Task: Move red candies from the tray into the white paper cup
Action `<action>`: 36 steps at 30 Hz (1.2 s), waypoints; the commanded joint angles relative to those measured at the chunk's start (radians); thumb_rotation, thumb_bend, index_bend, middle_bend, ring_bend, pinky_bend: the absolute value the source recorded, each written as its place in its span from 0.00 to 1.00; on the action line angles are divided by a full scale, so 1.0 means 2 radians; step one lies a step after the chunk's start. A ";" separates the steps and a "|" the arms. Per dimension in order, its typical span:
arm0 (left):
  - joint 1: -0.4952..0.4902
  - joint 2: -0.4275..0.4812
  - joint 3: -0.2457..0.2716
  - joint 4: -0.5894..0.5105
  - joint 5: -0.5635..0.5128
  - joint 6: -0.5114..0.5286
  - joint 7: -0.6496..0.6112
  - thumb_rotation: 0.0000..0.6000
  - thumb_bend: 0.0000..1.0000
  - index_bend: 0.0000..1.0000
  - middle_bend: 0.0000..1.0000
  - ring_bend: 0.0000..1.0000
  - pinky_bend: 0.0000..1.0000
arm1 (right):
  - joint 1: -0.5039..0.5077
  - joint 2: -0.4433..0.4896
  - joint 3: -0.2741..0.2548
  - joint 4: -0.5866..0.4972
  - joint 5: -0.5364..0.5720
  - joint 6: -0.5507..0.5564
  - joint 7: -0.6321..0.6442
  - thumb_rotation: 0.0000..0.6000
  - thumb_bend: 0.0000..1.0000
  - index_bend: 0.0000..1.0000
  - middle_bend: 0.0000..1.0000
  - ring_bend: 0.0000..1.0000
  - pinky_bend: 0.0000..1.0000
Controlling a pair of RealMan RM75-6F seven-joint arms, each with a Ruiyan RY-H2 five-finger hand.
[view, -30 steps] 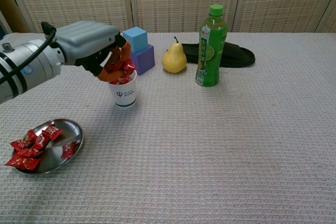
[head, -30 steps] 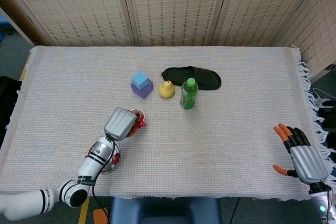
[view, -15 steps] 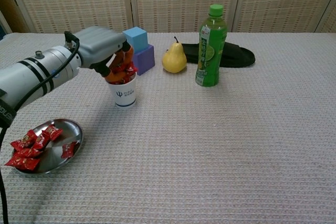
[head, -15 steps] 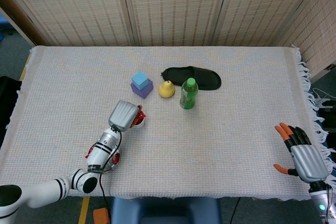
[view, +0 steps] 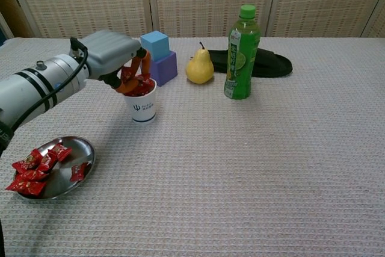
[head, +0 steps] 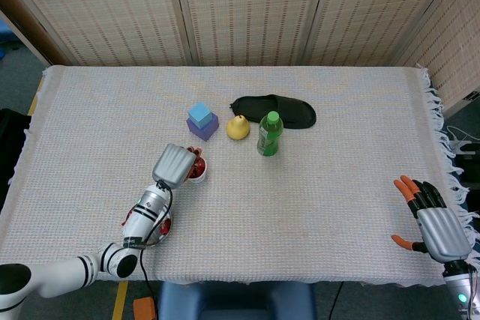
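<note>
The white paper cup [view: 143, 108] stands left of centre on the table. My left hand [view: 114, 58] hovers right over its mouth, fingers [view: 136, 75] pointing sideways and pinching red candies [view: 142, 86] at the rim. From the head view the left hand [head: 174, 165] covers the left part of the cup [head: 200, 176]. The metal tray [view: 83, 147] at the front left holds several red candies [view: 35, 168]. My right hand [head: 435, 226] hovers open at the table's front right edge, fingers spread, holding nothing.
Behind the cup sit a blue cube on a purple block [view: 159, 57], a yellow pear [view: 199, 67], a green bottle [view: 242, 52] and a black slipper [view: 267, 63]. My left forearm [head: 146, 211] stretches over the tray in the head view.
My left hand sank over the cup's mouth, bringing the pinched candies down to the rim. The right hand stayed put.
</note>
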 commanded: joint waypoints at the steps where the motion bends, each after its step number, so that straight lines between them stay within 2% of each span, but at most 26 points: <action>1: 0.002 0.006 0.003 -0.007 -0.001 0.002 0.000 1.00 0.46 0.40 0.49 0.68 0.88 | 0.000 0.000 0.000 0.000 0.000 0.000 0.000 1.00 0.03 0.00 0.00 0.00 0.00; 17: 0.010 0.027 0.013 -0.046 0.011 0.024 -0.009 1.00 0.45 0.36 0.46 0.68 0.88 | -0.001 -0.001 -0.002 -0.002 -0.005 0.003 -0.003 1.00 0.03 0.00 0.00 0.00 0.00; 22: 0.008 0.023 0.012 -0.045 0.014 0.028 -0.011 1.00 0.45 0.34 0.43 0.60 0.87 | -0.002 0.001 -0.002 -0.001 -0.007 0.005 0.001 1.00 0.03 0.00 0.00 0.00 0.00; 25: 0.009 0.025 0.014 -0.054 0.018 0.033 -0.015 1.00 0.45 0.33 0.42 0.58 0.85 | -0.003 0.002 -0.002 0.000 -0.008 0.006 0.004 1.00 0.03 0.00 0.00 0.00 0.00; 31: 0.027 0.059 0.023 -0.118 0.037 0.050 -0.040 1.00 0.45 0.29 0.38 0.49 0.73 | -0.005 0.002 -0.003 0.001 -0.014 0.012 0.006 1.00 0.03 0.00 0.00 0.00 0.00; 33: 0.045 0.089 0.038 -0.162 0.050 0.055 -0.070 1.00 0.45 0.25 0.34 0.42 0.65 | -0.005 0.001 -0.004 0.002 -0.018 0.014 0.008 1.00 0.03 0.00 0.00 0.00 0.00; 36: 0.080 0.152 0.076 -0.228 0.081 0.063 -0.129 1.00 0.44 0.17 0.24 0.26 0.49 | -0.004 -0.001 -0.005 0.005 -0.024 0.016 0.009 1.00 0.03 0.00 0.00 0.00 0.00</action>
